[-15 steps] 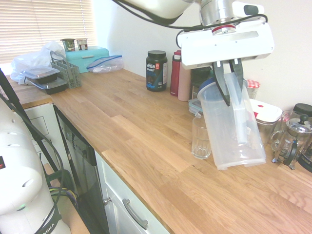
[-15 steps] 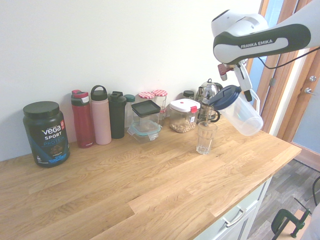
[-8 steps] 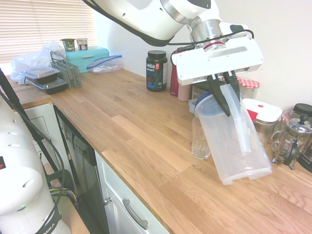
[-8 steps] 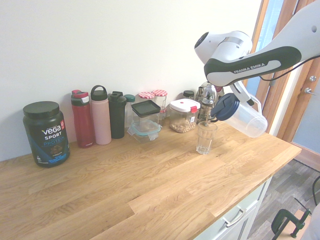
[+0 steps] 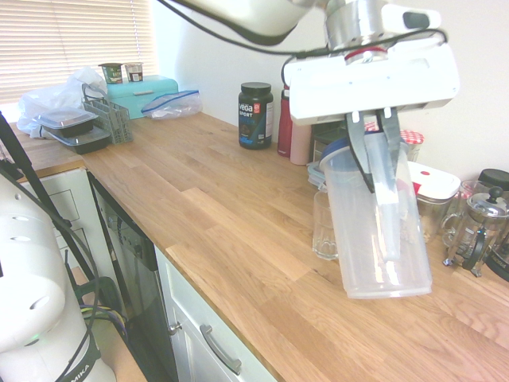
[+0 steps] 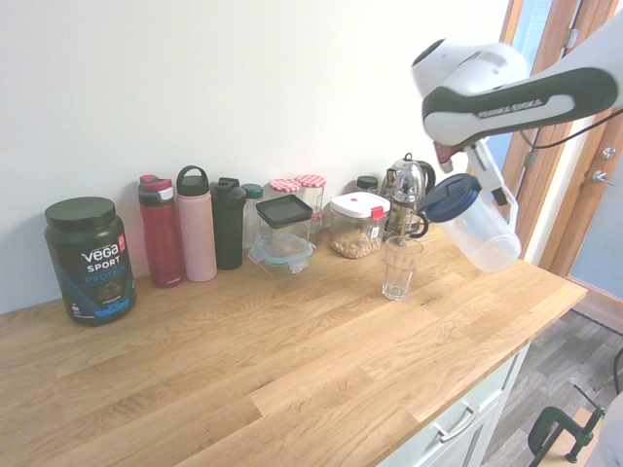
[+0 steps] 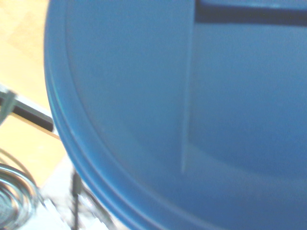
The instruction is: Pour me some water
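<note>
My gripper (image 5: 375, 151) (image 6: 484, 175) is shut on the handle of a clear plastic pitcher (image 5: 374, 231) (image 6: 482, 231) with a blue lid (image 6: 448, 197) (image 7: 192, 105). The pitcher hangs tilted in the air above the counter, its lid end pointing toward an empty drinking glass (image 5: 325, 226) (image 6: 400, 268) that stands upright on the wooden worktop (image 5: 223, 207). The pitcher looks empty; I see no water in it or in the glass. In the wrist view the blue lid fills almost everything.
Along the wall stand a black protein tub (image 5: 255, 114) (image 6: 88, 259), red, pink and dark bottles (image 6: 195, 224), lidded food containers (image 6: 355, 224), jars and a French press (image 5: 477, 227) (image 6: 407, 185). A teal box (image 5: 143, 94) and trays sit at the far end.
The pitcher dipped low toward the glass half a second ago and has since risen and swung back, now hanging steeper and a little farther from the glass.
</note>
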